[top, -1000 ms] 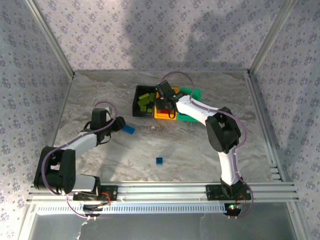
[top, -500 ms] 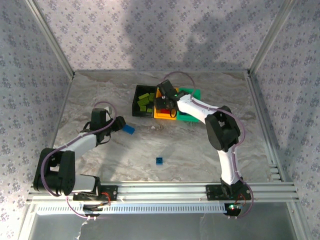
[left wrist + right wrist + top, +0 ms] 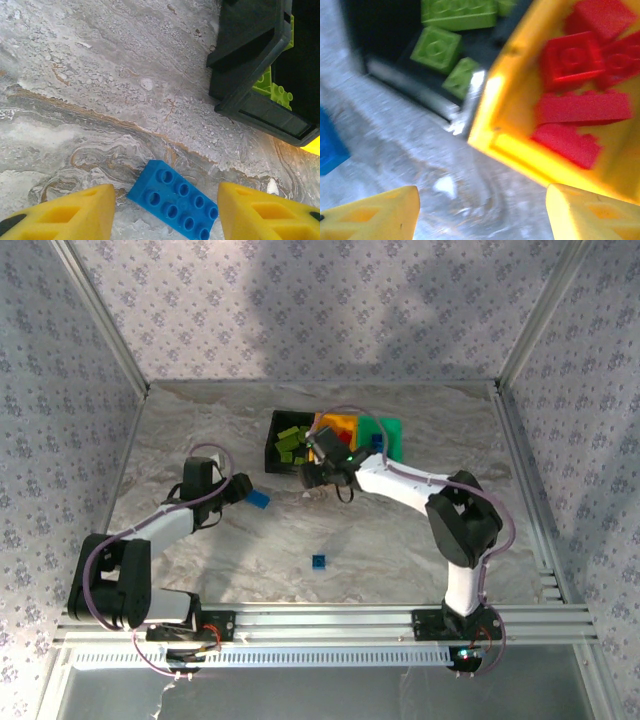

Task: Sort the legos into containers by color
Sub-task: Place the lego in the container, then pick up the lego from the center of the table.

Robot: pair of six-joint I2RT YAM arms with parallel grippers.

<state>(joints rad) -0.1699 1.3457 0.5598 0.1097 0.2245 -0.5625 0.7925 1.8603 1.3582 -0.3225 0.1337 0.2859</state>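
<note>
Overhead, small blue lego [image 3: 318, 561] between arms

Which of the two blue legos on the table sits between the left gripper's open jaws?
The larger, lighter blue brick, at the left gripper near the black bin; the small darker blue brick lies alone, farther forward.

My overhead camera sits high behind the rig, looking down across the whole marble table [image 3: 200, 430]. My left wrist camera hangs close over the tabletop, facing down at a blue brick [image 3: 175, 200] and a corner of the black bin [image 3: 260, 110]. My right wrist camera, blurred, looks closely down at that bin's corner and the orange-yellow bin [image 3: 492, 110]. All three views share the black bin.
</note>
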